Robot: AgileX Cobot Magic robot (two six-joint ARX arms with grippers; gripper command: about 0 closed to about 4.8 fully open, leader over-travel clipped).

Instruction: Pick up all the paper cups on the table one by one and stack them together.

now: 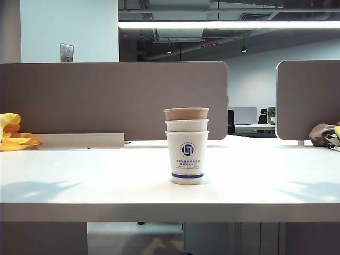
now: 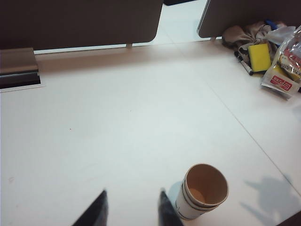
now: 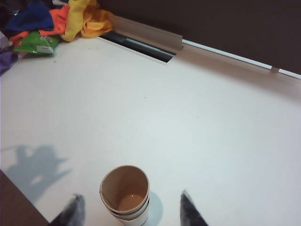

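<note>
Three paper cups [image 1: 187, 149] stand nested in one upright stack at the middle of the white table [image 1: 79, 186]: a brown kraft cup [image 1: 186, 113] on top, inside two white cups with a blue logo [image 1: 187, 159]. No arm shows in the exterior view. My left gripper [image 2: 132, 201] hangs partly closed well above the table, with the stack [image 2: 203, 190] just outside one fingertip [image 2: 163, 202] and nothing between the jaws. My right gripper [image 3: 130, 200] is half open, high over the stack [image 3: 126, 193], which appears between its fingertips [image 3: 187, 202] without touching them.
Grey partition panels [image 1: 111, 95] close the back of the table. A yellow cloth [image 1: 13, 135] lies at the far left with coloured cloths [image 3: 70, 19] and a green packet [image 3: 37, 44]. At the far right lie a yellow sponge [image 2: 259, 56], a marker [image 2: 244, 65] and a snack bag [image 2: 284, 70].
</note>
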